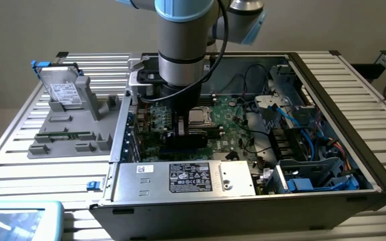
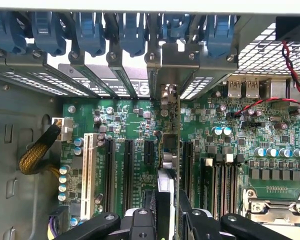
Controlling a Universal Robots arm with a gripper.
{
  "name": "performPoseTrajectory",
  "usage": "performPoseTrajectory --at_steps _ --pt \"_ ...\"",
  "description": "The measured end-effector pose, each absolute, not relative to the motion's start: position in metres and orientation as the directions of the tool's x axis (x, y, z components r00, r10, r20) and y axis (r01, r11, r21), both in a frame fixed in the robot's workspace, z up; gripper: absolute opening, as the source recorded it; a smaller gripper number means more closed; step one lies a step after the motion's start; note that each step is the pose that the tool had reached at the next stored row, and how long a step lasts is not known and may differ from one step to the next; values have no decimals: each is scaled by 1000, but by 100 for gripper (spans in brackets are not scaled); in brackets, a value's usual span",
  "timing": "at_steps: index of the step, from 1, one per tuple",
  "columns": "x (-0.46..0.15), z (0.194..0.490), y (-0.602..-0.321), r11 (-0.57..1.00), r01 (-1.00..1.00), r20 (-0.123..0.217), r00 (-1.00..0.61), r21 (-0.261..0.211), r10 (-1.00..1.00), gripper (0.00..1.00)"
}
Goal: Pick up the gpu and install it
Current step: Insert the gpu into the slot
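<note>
A: What is the arm doing at this moment?

B: It is reaching down into the open computer case (image 1: 327, 165). In the wrist view the pincer (image 2: 166, 212) is clamping the gpu (image 2: 169, 150), which is standing on its edge between the two fingers (image 2: 142, 220). The card is running away from the camera, over the green motherboard (image 2: 125, 125), in line with the black slots (image 2: 127, 167) beside the white slot (image 2: 88, 167).

A: So the picking up is already done?

B: I am judging yes. The step in hand is the install: the card is being held over, or perhaps already partly in, one slot. I cannot tell if its lower edge is touching the connector.

A: What is lying farther away?

B: Behind the card its metal bracket (image 2: 171, 62) is meeting the back wall of the case, under the row of blue clips (image 2: 132, 32). In the exterior view the grey holder (image 1: 69, 118) is sitting on the surface (image 1: 18, 165) at the exterior view's left, and the silver hard drive (image 1: 64, 93) is leaning in it.

A: What is the install asking for now?

B: I am thinking it is asking for a straight push down, with the card upright, its edge lined with the slot and the bracket sliding into its opening.
</note>
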State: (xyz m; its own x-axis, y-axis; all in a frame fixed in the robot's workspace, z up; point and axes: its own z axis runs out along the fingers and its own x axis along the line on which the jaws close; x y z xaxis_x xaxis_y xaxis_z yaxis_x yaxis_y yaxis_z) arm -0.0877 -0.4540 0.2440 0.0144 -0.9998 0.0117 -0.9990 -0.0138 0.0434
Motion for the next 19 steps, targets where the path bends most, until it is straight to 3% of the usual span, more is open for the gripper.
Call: performPoseTrajectory --at_steps 19 --pt "-90 241 -454 -14 -999 13 14 39 -1000 28"
